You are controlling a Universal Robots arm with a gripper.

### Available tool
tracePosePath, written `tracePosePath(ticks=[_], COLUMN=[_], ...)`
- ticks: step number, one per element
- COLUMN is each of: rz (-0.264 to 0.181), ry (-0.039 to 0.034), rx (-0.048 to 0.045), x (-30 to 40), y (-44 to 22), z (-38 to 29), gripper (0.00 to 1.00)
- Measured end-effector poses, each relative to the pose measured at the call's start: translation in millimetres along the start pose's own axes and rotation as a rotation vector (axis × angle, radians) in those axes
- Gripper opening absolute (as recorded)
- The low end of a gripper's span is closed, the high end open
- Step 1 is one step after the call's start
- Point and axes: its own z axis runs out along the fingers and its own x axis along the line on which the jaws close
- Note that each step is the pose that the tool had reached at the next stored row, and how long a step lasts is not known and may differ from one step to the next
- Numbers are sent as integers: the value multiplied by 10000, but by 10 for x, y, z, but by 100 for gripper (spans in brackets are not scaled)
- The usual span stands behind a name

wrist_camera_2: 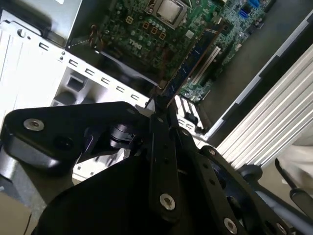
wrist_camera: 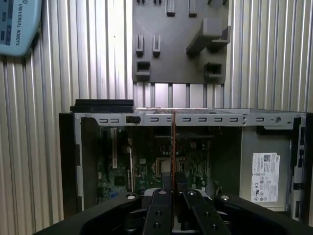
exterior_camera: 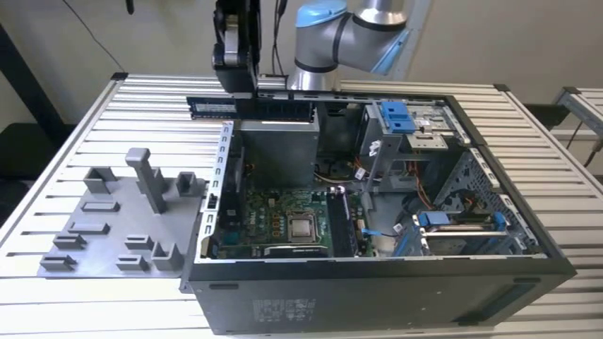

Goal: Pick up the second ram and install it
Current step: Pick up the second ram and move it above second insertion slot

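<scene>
- The second ram (exterior_camera: 250,108) is hanging in the air above the far end of the open computer case (exterior_camera: 377,296), well clear of the desk (exterior_camera: 141,106).
- Its long axis is lying level, running across the exterior view from left to right.
- The hand (exterior_camera: 237,93) is pointing straight down from the arm (exterior_camera: 349,28), pinching the second ram near its middle.
- In the first wrist view the second ram (wrist_camera: 173,142) is showing edge-on.

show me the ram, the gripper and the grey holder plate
ram (exterior_camera: 282,109), exterior view, dark chips beside the gripper
gripper (exterior_camera: 237,95), exterior view, between its fingertips
holder plate (exterior_camera: 121,222), exterior view, bare grey surface
</scene>
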Motion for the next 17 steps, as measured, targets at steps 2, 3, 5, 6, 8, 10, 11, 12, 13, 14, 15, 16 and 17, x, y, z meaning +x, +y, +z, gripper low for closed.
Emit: tracePosePath(ticks=[2,3,5,6,8,10,11,12,13,14,15,16,17], rz=[0,-1,-1,-1,0,0,-1,0,-1,0,0,-1,-1], ry=[1,1,0,0,1,1,1,1,1,0,1,1,1], rx=[0,0,0,0,0,0,-1,0,0,0,0,-1,0], x=[-1,-1,-2,-2,-3,-4,-4,-5,-5,-5,-6,-6,-7], y=[-37,-56,-95,-114,-153,-192,-211,-229,-247,-264,-283,-300,-318], z=[0,1,1,2,2,3,3,3,4,4,4,4,5], gripper=[15,15,15,15,15,15,15,15,15,15,15,15,15])
